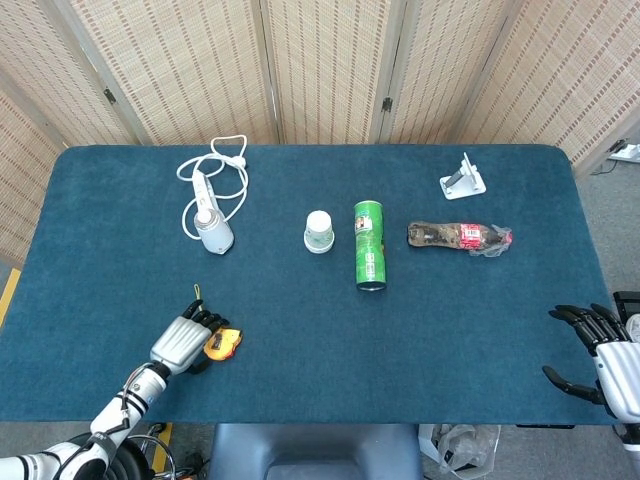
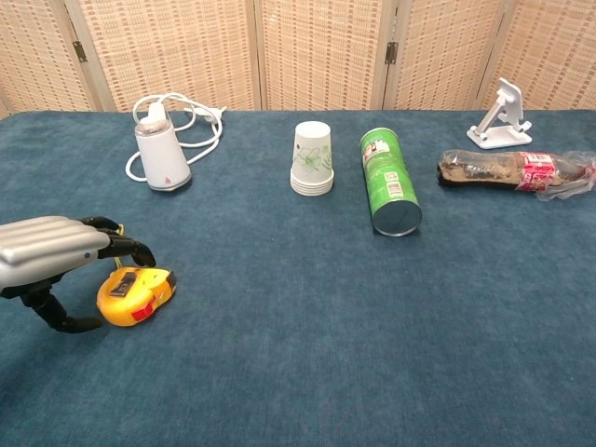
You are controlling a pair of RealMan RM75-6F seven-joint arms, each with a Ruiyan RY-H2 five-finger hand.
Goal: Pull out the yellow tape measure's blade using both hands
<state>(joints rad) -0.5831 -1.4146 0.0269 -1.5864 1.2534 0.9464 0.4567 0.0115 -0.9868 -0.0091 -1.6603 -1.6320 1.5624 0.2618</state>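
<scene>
The yellow tape measure (image 2: 136,294) (image 1: 223,343) lies flat on the blue table near its front left. My left hand (image 2: 51,254) (image 1: 183,341) hovers just left of and above it, fingers curling down over its left side and thumb below, with nothing gripped. At the table's front right edge, in the head view only, my right hand (image 1: 592,345) is open with fingers spread and holds nothing.
A white device with a cord (image 2: 160,156) lies at the back left. A stack of paper cups (image 2: 312,159), a green can on its side (image 2: 390,181), a crushed bottle (image 2: 514,171) and a white stand (image 2: 501,115) span the middle and back right.
</scene>
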